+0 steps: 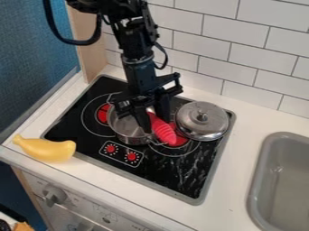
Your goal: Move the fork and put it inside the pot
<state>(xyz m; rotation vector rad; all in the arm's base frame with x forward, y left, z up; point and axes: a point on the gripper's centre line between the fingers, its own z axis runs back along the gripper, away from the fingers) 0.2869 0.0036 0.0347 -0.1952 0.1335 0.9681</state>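
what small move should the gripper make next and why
Probably ease the gripper slightly toward the middle of the pot, away from the lid: the red handle of the fork is down at the gripper and slants out past the pot's rim.

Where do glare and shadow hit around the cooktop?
Camera view: bright highlights on the metal lid; pale, streaky reflections on the glossy black cooktop, mainly its front right part; black gripper is dark on dark, low contrast; red fork stands out well; white wall tiles lit fairly evenly, no harsh shadow.
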